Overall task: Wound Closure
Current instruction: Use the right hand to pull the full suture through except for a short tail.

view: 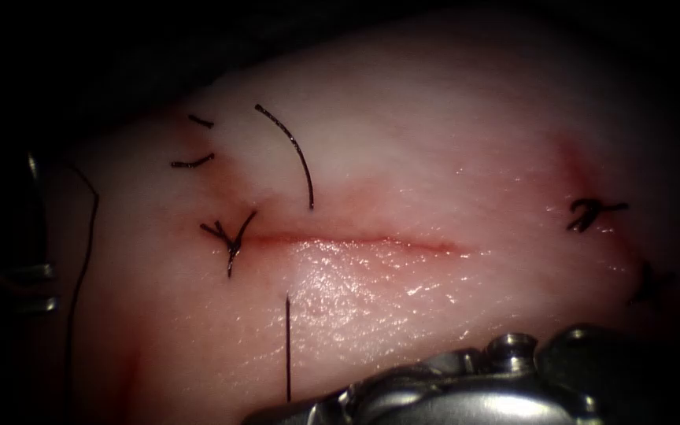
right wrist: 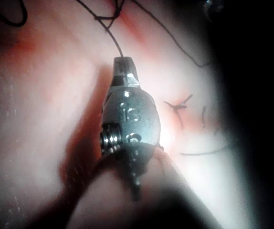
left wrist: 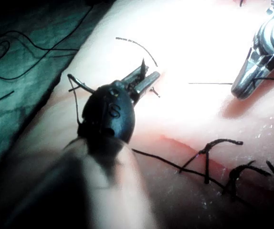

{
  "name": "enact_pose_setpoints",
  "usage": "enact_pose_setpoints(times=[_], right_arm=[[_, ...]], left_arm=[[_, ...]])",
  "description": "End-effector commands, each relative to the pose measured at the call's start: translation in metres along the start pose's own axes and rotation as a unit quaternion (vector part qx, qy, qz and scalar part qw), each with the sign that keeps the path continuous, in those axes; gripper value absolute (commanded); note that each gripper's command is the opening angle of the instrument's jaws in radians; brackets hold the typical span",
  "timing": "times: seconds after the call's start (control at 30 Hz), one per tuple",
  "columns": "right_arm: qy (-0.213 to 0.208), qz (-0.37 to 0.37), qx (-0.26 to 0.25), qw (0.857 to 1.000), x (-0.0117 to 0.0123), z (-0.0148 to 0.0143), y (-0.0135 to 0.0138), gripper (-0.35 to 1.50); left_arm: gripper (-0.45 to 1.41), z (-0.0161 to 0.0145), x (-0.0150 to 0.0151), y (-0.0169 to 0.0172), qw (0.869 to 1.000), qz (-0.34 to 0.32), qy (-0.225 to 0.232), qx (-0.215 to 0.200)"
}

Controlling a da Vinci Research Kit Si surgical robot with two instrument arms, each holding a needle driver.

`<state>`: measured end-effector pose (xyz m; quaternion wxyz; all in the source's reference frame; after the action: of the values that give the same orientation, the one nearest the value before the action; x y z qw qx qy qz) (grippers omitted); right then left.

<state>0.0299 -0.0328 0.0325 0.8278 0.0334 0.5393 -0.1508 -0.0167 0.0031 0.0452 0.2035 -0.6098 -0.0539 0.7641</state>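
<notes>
Steel first: the right tool (right wrist: pixel 122 67) has its jaws pressed together on the thread (view: pixel 287 346), pinching it right at the tip, and in the endoscope view that tip (view: pixel 293 411) sits low, below the cut (view: pixel 356 240). From the pinch the strand runs straight up the tissue (view: pixel 434 157) and goes into it just below the cut, near the cut's left end. Above the cut, a curved tail of thread (view: pixel 297 149) comes out of the tissue close to the wound line and arcs away up and to the left, lying loose on the pale surface. Over to the left tool (left wrist: pixel 144 78): it is dark at its end, a short dark spike (left wrist: pixel 142 64) stands up from it, and whether it is gripping that spike, or whether the spike is the needle, I cannot tell. A loop of thread hangs by that tool's black body. A finished knot (view: pixel 230 236) closes the left end of the cut, its ends splayed out. Two short cut ends (view: pixel 194 161) lie up and left of it. Further out, another tied stitch (view: pixel 592 214) sits well to the right of the cut. A long strand (view: pixel 80 236) trails down the tissue's far left edge. Beyond that edge, in the left wrist view, more thread lies looped on a teal cloth (left wrist: pixel 17 95).
</notes>
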Motion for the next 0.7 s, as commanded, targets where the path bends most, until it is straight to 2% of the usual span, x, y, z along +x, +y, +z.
enact_pose_setpoints(times=[0.03,0.2,0.23,0.27,0.33,0.37,0.43,0.47,0.53,0.57,0.6,0.67,0.7], right_arm=[[0.002,-0.001,-0.003,1.0,0.0002,0.0009,0.0011,-0.35],[0.004,-0.002,-0.005,1.0,0.0002,0.0009,0.0008,-0.35],[0.006,-0.001,-0.009,1.0,0.0002,0.0009,0.0008,-0.23],[0.01,0.011,-0.014,1.0,0.0001,0.0008,0.0008,0.22],[0.02,0.037,-0.027,0.999,-0.0003,0.0003,0.001,0.79],[0.026,0.057,-0.033,0.998,-0.0007,-0.0003,0.0012,1.01],[0.033,0.078,-0.038,0.996,-0.0015,-0.0013,0.0017,1.23],[0.039,0.119,-0.04,0.991,-0.0025,-0.0025,0.0022,1.33],[0.045,0.189,-0.039,0.98,-0.0035,-0.0039,0.0028,1.3],[0.052,0.27,-0.038,0.961,-0.0044,-0.0051,0.0036,1.25],[0.052,0.27,-0.038,0.961,-0.0044,-0.0051,0.0036,1.25],[0.049,0.324,-0.047,0.944,-0.0051,-0.0061,0.0045,1.2],[0.042,0.363,-0.058,0.929,-0.0055,-0.0067,0.0052,1.15]], left_arm=[[-0.45,0.0007,-0.0002,-0.0009,1.0,0.0,0.003,0.001],[-0.45,0.0007,-0.0012,-0.001,1.0,0.001,0.004,0.0],[-0.45,0.0007,-0.0015,-0.001,1.0,-0.001,0.004,-0.001],[-0.45,0.0006,-0.0018,-0.001,1.0,-0.002,0.005,-0.001],[-0.45,0.0003,-0.0028,-0.0009,1.0,-0.006,0.006,-0.003],[-0.45,0.0001,-0.0033,-0.001,1.0,-0.007,0.006,-0.003],[-0.45,-0.0005,-0.0046,-0.001,1.0,-0.01,0.001,0.002],[-0.45,-0.0013,-0.0061,-0.001,1.0,-0.016,-0.002,0.01],[-0.45,-0.002,-0.0073,-0.0012,1.0,-0.02,-0.003,0.017],[-0.45,-0.0026,-0.0084,-0.0017,0.999,-0.028,-0.003,0.027],[-0.45,-0.0026,-0.0084,-0.0017,0.999,-0.028,-0.003,0.027],[-0.45,-0.0032,-0.0094,-0.002,0.999,-0.032,0.004,0.043],[-0.45,-0.0035,-0.01,-0.0022,0.998,-0.035,0.003,0.05]])
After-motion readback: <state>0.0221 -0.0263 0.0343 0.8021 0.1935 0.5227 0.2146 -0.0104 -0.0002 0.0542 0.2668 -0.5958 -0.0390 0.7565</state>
